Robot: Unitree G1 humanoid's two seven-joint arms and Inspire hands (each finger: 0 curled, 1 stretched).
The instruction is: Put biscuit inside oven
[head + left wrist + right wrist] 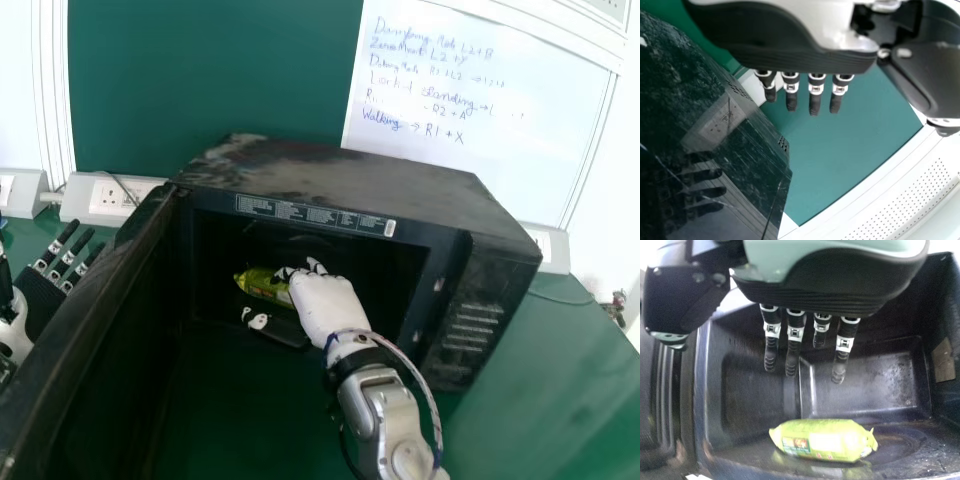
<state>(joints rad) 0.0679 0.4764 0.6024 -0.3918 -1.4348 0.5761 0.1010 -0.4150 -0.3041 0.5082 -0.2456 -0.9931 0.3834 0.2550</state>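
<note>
Lying in oven [350,185], biscuit pkt [820,440], long axis approx L-R

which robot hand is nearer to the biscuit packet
The right. The right robot hand is inside the oven, right by the biscuit packet; the left robot hand is outside, beyond the open door.

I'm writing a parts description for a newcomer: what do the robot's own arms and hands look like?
The right forearm is silvery grey with a rounded joint cover, a black wrist band and a pale cable alongside. The right hand has a white back; the left hand pairs a white shell with ridged black. Both have black fingers with pale bands.
</note>
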